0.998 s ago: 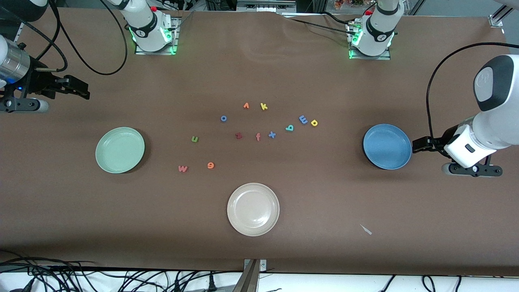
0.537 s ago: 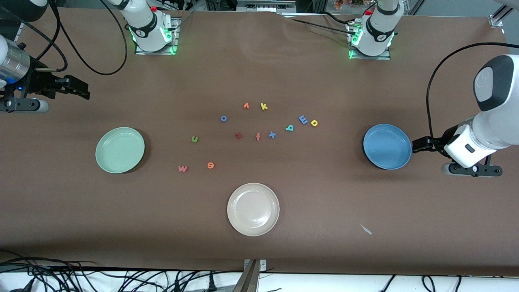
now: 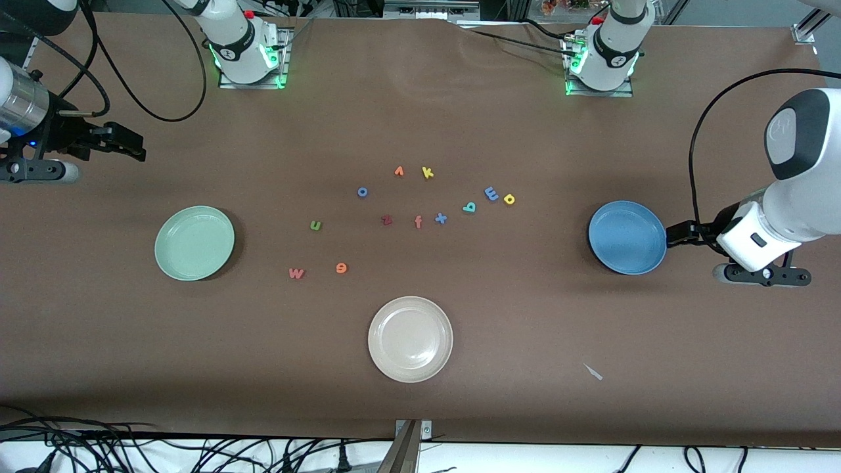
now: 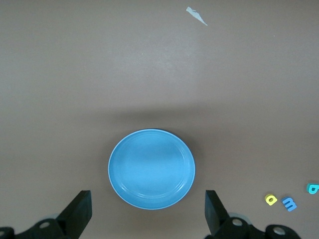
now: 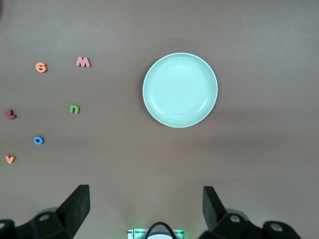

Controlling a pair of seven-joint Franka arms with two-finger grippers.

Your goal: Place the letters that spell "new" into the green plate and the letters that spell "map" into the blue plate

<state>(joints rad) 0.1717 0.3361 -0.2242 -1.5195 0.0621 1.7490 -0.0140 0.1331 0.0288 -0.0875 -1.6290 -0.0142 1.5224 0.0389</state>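
Both our grippers hang spread and empty above the table ends, all letters loose on the brown table point(image 3: 525, 341).

Our right gripper point(image 3: 131, 146) hangs with fingers apart near the green plate point(image 3: 194, 243); w point(image 3: 296, 273), e point(image 3: 341, 267) and n point(image 3: 315, 225) lie toward the middle. Then a point(image 3: 469, 207), m point(image 3: 491, 193), p point(image 3: 509, 198), the blue plate point(image 3: 627, 237), and our left gripper point(image 3: 677, 234), spread beside its rim. Bare cloth surrounds everything.

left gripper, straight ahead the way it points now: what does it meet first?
Probably the blue plate. The left gripper hangs open at the plate's edge toward the left arm's end, pointing almost straight down.
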